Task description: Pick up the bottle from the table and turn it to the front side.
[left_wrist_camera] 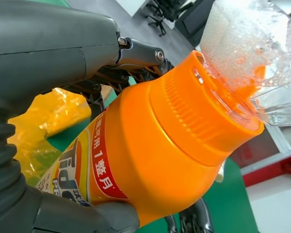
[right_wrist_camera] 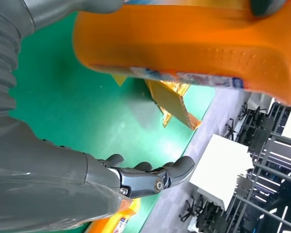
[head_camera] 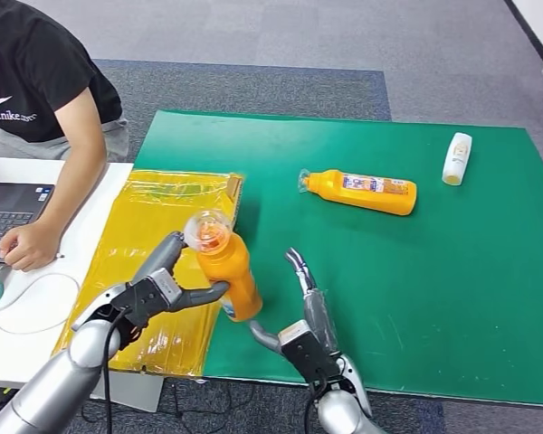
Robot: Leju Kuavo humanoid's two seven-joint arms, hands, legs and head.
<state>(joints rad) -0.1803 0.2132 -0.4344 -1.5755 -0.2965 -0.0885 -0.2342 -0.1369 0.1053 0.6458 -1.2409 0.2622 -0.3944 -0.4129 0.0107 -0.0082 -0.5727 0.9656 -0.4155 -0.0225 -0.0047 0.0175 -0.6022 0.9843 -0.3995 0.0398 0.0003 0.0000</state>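
My left hand (head_camera: 153,294) grips an orange detergent bottle (head_camera: 231,271) with a clear cap, lifted and tilted over the near left part of the green mat (head_camera: 405,298). In the left wrist view the bottle (left_wrist_camera: 155,145) sits between the thumb and fingers of that hand (left_wrist_camera: 45,43), its red and white label showing. My right hand (head_camera: 306,330) stands just right of the bottle with its fingers spread and upright, its thumb reaching toward the bottle's base. The right wrist view shows the bottle (right_wrist_camera: 210,43) above the spread fingers (right_wrist_camera: 151,177), with a gap between them.
A second orange bottle (head_camera: 361,192) lies on its side mid-mat, and a small white bottle (head_camera: 456,158) lies at the far right. A yellow bag (head_camera: 153,226) lies on the left part of the mat. A person (head_camera: 43,81) sits at the white table (head_camera: 23,344) with a laptop (head_camera: 5,212).
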